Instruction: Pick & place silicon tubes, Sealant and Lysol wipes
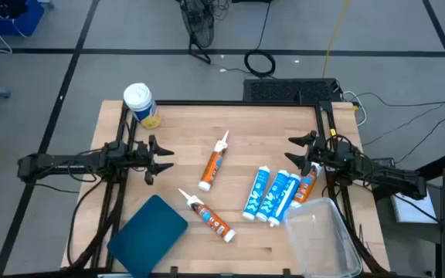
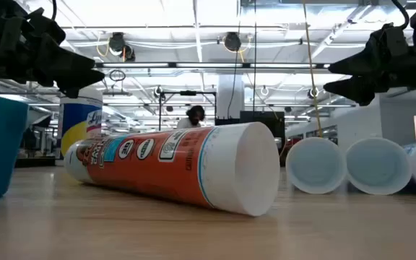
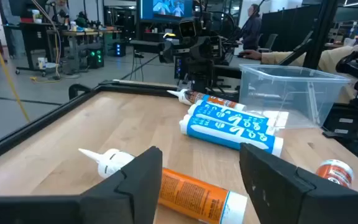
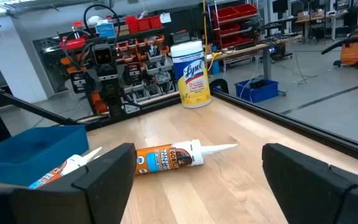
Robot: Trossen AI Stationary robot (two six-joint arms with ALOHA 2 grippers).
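Observation:
The Lysol wipes canister [image 1: 140, 104], white lid and yellow label, stands upright at the table's far left corner; it also shows in the right wrist view [image 4: 190, 74]. Two orange sealant tubes lie on the wood: one in the middle [image 1: 213, 164], one nearer the front [image 1: 208, 216]. Three blue-and-white silicone tubes [image 1: 270, 194] lie side by side right of centre, with a third orange tube [image 1: 306, 185] beside them. My left gripper [image 1: 158, 158] is open and empty above the table's left side. My right gripper [image 1: 298, 151] is open and empty above the right side.
A blue bin [image 1: 148, 229] sits at the front left. A clear plastic bin [image 1: 321, 235] sits at the front right. A black frame [image 1: 230, 103] borders the table. Bare wood lies between the two grippers at the far middle.

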